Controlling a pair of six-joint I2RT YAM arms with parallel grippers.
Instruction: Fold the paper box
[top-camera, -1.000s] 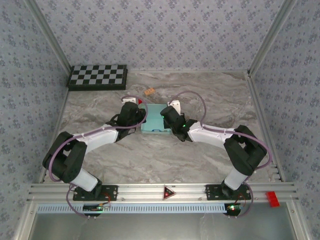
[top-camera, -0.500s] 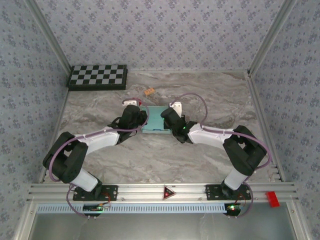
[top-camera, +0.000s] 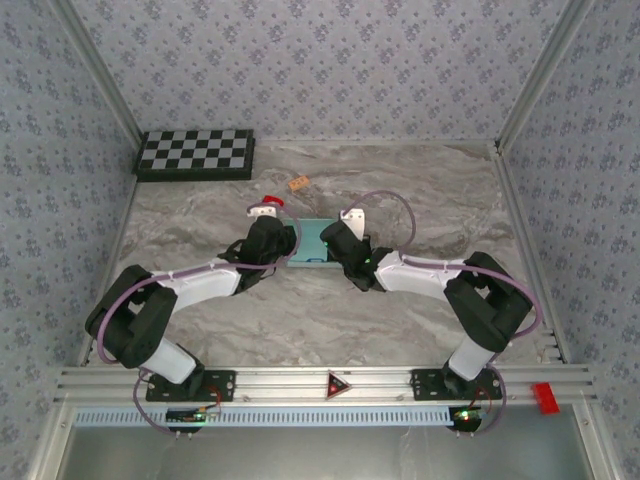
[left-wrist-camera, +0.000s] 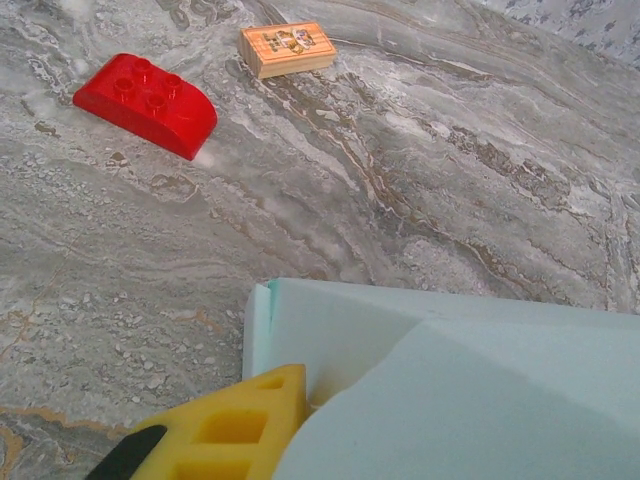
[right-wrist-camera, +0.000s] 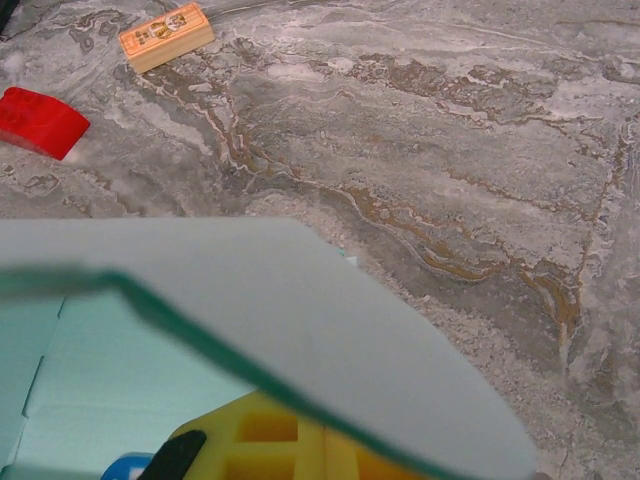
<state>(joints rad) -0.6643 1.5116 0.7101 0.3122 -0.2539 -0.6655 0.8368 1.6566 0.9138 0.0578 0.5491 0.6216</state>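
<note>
The pale aqua paper box (top-camera: 311, 243) lies mid-table between my two grippers, its sides raised. My left gripper (top-camera: 288, 243) is at its left end. In the left wrist view one yellow finger (left-wrist-camera: 240, 425) presses against the paper box (left-wrist-camera: 340, 325) at its corner, and a flap (left-wrist-camera: 480, 400) hides the other finger. My right gripper (top-camera: 333, 243) is at the right end. In the right wrist view its yellow fingers (right-wrist-camera: 270, 440) sit together under a raised flap (right-wrist-camera: 300, 300) that covers their tips, with the box floor (right-wrist-camera: 110, 370) to the left.
A red block (top-camera: 270, 200) (left-wrist-camera: 145, 103) and a small wooden block (top-camera: 298, 183) (left-wrist-camera: 288, 49) lie just beyond the box. A checkerboard (top-camera: 195, 153) sits at the far left corner. Patterned walls enclose the marble table (top-camera: 420, 190).
Both grippers have moved only slightly. Less of the box shows between them, and the red block has come into view.
</note>
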